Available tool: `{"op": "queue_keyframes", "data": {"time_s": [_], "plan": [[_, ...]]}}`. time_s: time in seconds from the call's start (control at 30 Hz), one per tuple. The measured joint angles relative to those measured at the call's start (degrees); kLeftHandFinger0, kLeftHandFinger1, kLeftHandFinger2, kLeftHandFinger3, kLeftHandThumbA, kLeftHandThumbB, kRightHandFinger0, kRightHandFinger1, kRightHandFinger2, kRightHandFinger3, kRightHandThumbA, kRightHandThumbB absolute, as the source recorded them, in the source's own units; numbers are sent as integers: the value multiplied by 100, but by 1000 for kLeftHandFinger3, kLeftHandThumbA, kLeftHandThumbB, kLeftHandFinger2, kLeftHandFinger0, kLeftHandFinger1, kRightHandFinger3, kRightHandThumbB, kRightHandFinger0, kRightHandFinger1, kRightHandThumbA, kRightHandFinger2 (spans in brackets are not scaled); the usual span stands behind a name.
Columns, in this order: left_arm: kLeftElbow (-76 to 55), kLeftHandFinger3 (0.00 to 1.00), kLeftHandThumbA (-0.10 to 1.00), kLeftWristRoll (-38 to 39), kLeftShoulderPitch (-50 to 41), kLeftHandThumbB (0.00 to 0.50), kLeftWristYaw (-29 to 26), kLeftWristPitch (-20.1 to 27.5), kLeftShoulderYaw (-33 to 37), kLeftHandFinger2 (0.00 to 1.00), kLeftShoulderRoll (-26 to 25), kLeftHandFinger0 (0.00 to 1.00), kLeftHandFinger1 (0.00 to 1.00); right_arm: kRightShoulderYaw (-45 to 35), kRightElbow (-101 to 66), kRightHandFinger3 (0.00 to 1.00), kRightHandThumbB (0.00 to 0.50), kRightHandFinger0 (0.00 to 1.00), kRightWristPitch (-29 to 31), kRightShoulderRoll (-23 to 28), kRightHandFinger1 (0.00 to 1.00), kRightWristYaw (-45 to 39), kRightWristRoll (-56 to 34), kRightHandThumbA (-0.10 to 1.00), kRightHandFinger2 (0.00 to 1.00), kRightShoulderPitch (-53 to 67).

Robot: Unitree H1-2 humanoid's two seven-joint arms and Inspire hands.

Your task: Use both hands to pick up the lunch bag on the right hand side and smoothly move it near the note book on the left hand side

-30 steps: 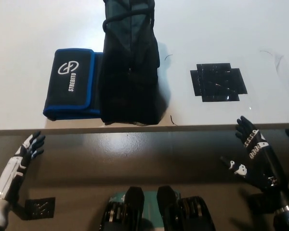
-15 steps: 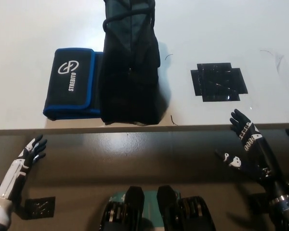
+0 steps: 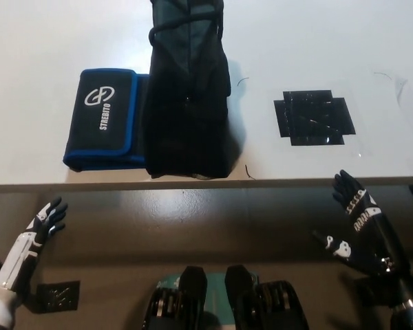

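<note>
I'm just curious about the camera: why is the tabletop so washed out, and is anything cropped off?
Head view: the white table is brightly lit, nearly featureless; the dark lunch bag loses detail and runs off the top edge; the foreground below the table edge sits in shadow.

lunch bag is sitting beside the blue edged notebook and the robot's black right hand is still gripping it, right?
Not quite. The head view shows the right hand open, below the table edge, holding nothing. The lunch bag does sit beside the notebook.

White table [image 3: 48,34], black lunch bag [image 3: 186,103] on it beside blue-edged notebook [image 3: 103,117], black tape cross [image 3: 314,117] right
</note>
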State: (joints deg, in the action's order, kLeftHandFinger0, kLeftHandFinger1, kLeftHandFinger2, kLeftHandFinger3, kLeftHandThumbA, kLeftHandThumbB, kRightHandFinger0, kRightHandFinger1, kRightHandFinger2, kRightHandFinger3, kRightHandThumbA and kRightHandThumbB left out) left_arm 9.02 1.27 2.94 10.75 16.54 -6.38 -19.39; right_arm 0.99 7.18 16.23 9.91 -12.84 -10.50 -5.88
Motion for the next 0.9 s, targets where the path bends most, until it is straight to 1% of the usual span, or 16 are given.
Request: {"op": "queue_keyframes", "data": {"time_s": [0.03, 0.07, 0.23, 0.27, 0.3, 0.33, 0.4, 0.47, 0.53, 0.6, 0.67, 0.77, 0.83, 0.9], "plan": [[-14, 1000, 1000, -6, 0, 144, 0, 2, 0, 1000, -9, 1000, 1000, 0, -5, 1000, 262, 1000, 2, 0, 1000, -15, -3, 1000, 1000, 36], [-21, 1000, 1000, -9, 0, 146, 0, 4, 0, 1000, -13, 1000, 1000, 0, -4, 1000, 251, 1000, 2, 0, 1000, -24, -4, 1000, 1000, 54], [-40, 1000, 1000, -28, 1, 140, 0, 20, 1, 1000, -25, 1000, 1000, -1, 1, 1000, 248, 1000, 11, -4, 1000, -70, -34, 1000, 1000, 67], [-38, 1000, 1000, -33, 4, 139, 0, 21, 1, 1000, -26, 1000, 1000, -1, 1, 1000, 235, 1000, 11, -8, 1000, -71, -47, 1000, 1000, 63], [-38, 1000, 1000, -34, 6, 137, 0, 21, 1, 1000, -26, 1000, 1000, -1, 2, 1000, 233, 1000, 11, -10, 1000, -72, -57, 1000, 1000, 61], [-38, 1000, 1000, -36, 10, 126, 0, 22, 1, 1000, -26, 1000, 1000, 0, 4, 1000, 233, 1000, 11, -13, 1000, -73, -71, 1000, 1000, 54], [-38, 1000, 1000, -39, 17, 132, 0, 23, 1, 1000, -27, 1000, 1000, 0, 11, 1000, 241, 1000, 12, -15, 1000, -74, -94, 1000, 1000, 40], [-35, 1000, 1000, -62, 19, 149, 0, 38, 1, 1000, -28, 1000, 1000, 0, 14, 1000, 245, 1000, 12, -15, 1000, -75, -104, 1000, 1000, 38], [-35, 1000, 1000, -67, 18, 146, 0, 50, 1, 1000, -28, 1000, 1000, 0, 19, 1000, 243, 1000, 12, -15, 1000, -75, -107, 1000, 1000, 39], [-35, 1000, 1000, -66, 16, 154, 1, 67, 1, 1000, -28, 1000, 1000, 1, 19, 1000, 241, 1000, 12, -16, 1000, -75, -109, 1000, 1000, 40], [-34, 1000, 1000, -67, 14, 152, 0, 78, 1, 1000, -28, 1000, 1000, 2, 20, 1000, 258, 1000, 11, -16, 1000, -78, -116, 1000, 1000, 40], [-36, 1000, 1000, -68, 3, 149, 0, 83, 1, 1000, -28, 1000, 1000, 6, 20, 1000, 252, 1000, 11, -16, 1000, -80, -118, 1000, 1000, 44], [-36, 1000, 1000, -76, -6, 141, 0, 84, 1, 1000, -28, 989, 1000, 9, 19, 1000, 258, 1000, 11, -16, 1000, -80, -118, 1000, 1000, 47], [-37, 1000, 1000, -78, -13, 151, 0, 87, 1, 1000, -27, 989, 1000, 12, 18, 1000, 260, 1000, 11, -16, 1000, -80, -118, 1000, 1000, 50]]}}
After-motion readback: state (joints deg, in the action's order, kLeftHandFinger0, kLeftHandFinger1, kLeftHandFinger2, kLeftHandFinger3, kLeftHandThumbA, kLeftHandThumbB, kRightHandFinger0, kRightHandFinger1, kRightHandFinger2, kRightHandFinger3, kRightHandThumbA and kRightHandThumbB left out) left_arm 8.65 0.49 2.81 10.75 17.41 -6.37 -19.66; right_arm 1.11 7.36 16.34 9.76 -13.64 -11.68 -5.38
